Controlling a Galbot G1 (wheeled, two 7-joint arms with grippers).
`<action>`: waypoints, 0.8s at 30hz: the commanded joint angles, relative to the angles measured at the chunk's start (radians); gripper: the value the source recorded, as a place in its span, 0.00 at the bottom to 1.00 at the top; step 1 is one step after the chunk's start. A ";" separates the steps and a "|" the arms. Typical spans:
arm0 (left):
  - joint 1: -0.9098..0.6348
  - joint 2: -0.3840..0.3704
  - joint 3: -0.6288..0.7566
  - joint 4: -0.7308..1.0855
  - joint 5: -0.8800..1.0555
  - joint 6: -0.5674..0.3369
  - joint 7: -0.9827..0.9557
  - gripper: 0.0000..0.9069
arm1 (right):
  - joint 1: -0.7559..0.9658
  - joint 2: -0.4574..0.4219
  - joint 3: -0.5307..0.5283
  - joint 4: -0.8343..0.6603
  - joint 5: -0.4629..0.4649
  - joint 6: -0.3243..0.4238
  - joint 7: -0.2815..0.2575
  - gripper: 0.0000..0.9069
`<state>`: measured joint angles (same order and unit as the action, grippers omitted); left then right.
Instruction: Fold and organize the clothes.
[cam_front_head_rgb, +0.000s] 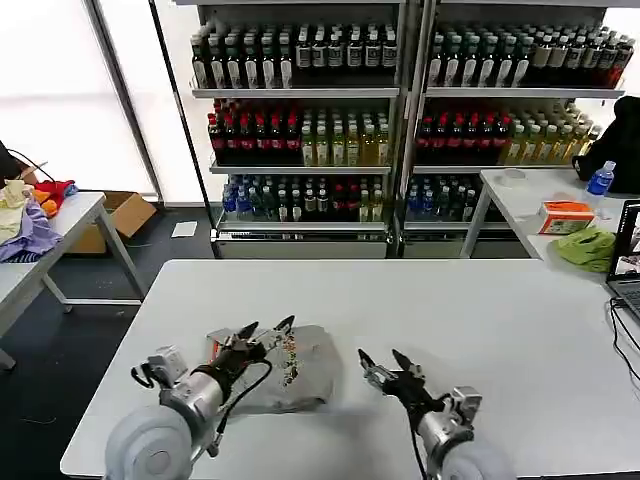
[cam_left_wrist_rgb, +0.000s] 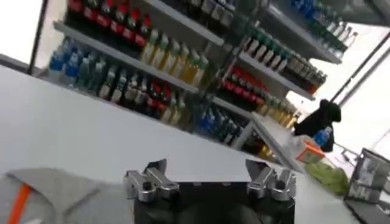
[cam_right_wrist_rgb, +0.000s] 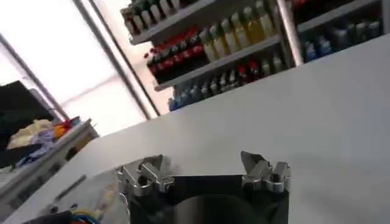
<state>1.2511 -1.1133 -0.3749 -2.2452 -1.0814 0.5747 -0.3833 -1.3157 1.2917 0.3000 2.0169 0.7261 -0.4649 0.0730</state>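
A light grey T-shirt (cam_front_head_rgb: 295, 368) lies folded into a compact bundle on the white table (cam_front_head_rgb: 400, 300), its multicoloured chest print facing up. An orange-red collar stripe on the grey T-shirt (cam_left_wrist_rgb: 36, 195) shows in the left wrist view. My left gripper (cam_front_head_rgb: 266, 327) hovers open well above the bundle's far edge, nothing between its fingers. My right gripper (cam_front_head_rgb: 384, 358) is open too, a short way to the right of the bundle, over bare table. In the wrist views the left gripper (cam_left_wrist_rgb: 208, 173) and the right gripper (cam_right_wrist_rgb: 204, 165) stand wide apart and empty.
Shelves of bottled drinks (cam_front_head_rgb: 400, 110) stand behind the table. A side table at left carries purple, red and yellow fabrics (cam_front_head_rgb: 30, 215). At right another table holds a lime-green cloth (cam_front_head_rgb: 588, 247), an orange box (cam_front_head_rgb: 566, 215), a water bottle (cam_front_head_rgb: 600, 180) and a laptop (cam_front_head_rgb: 628, 262).
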 joint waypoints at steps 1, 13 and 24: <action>0.117 0.036 -0.280 -0.087 0.053 0.001 0.045 1.00 | 0.231 0.062 -0.264 -0.180 0.156 -0.113 0.103 1.00; 0.179 0.030 -0.331 -0.098 0.075 0.001 0.045 1.00 | 0.226 0.115 -0.267 -0.241 0.204 -0.112 0.156 0.00; 0.161 0.026 -0.321 -0.080 0.075 0.002 0.061 1.00 | 0.133 0.068 -0.123 -0.149 0.212 -0.114 0.158 0.00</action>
<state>1.3967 -1.0822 -0.6580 -2.3296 -1.0177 0.5759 -0.3408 -1.1475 1.3706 0.1003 1.8464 0.9153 -0.5654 0.2126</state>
